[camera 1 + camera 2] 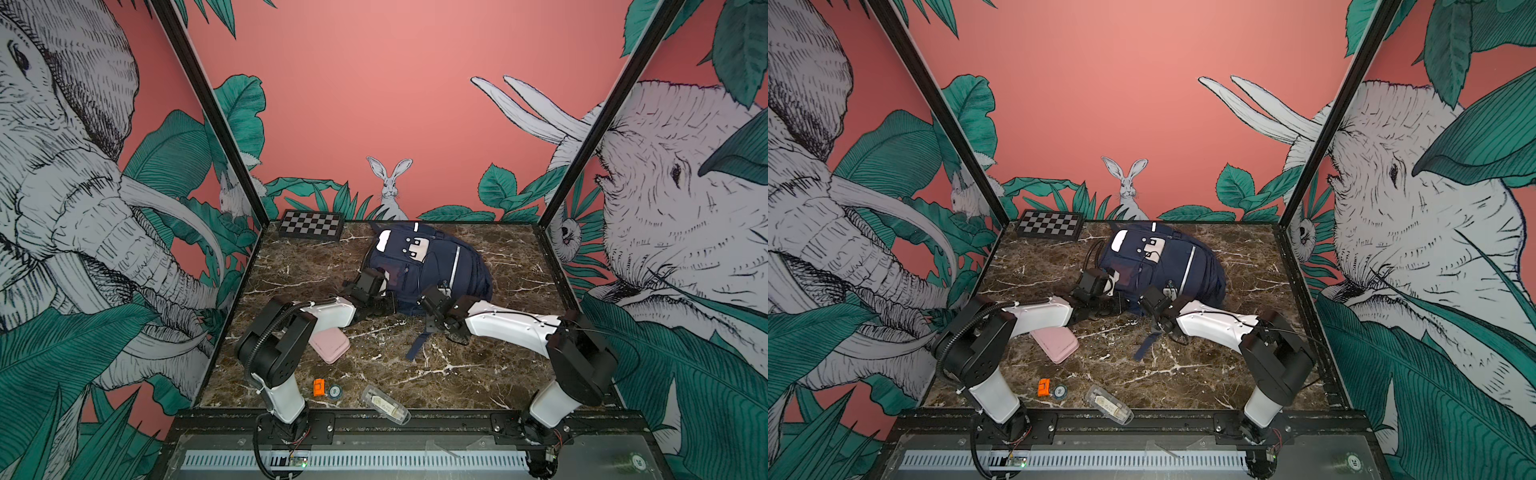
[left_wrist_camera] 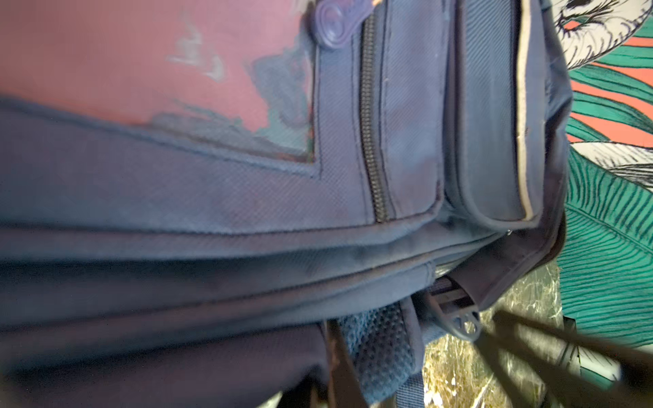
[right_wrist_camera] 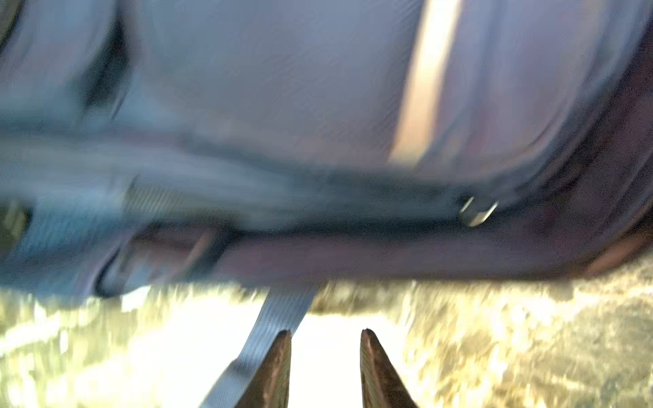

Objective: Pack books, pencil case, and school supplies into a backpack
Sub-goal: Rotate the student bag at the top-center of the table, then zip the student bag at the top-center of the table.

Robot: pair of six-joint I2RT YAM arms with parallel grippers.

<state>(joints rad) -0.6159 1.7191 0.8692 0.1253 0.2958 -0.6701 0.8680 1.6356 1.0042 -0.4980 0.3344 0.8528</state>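
One strap (image 3: 279, 311) beside right claw (image 3: 325, 332), at backpack (image 1: 432, 266) near edge.

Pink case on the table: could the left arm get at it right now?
Probably not straight away. The pink case lies partly under the left arm, and that arm's shut jaws are over at the backpack. It would likely have to pull back first; nothing else covers the case.

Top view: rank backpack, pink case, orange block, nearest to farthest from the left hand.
1. backpack: mid-table, right at the left hand.
2. pink case: left side, nearer the front.
3. orange block: left side, by the front edge.
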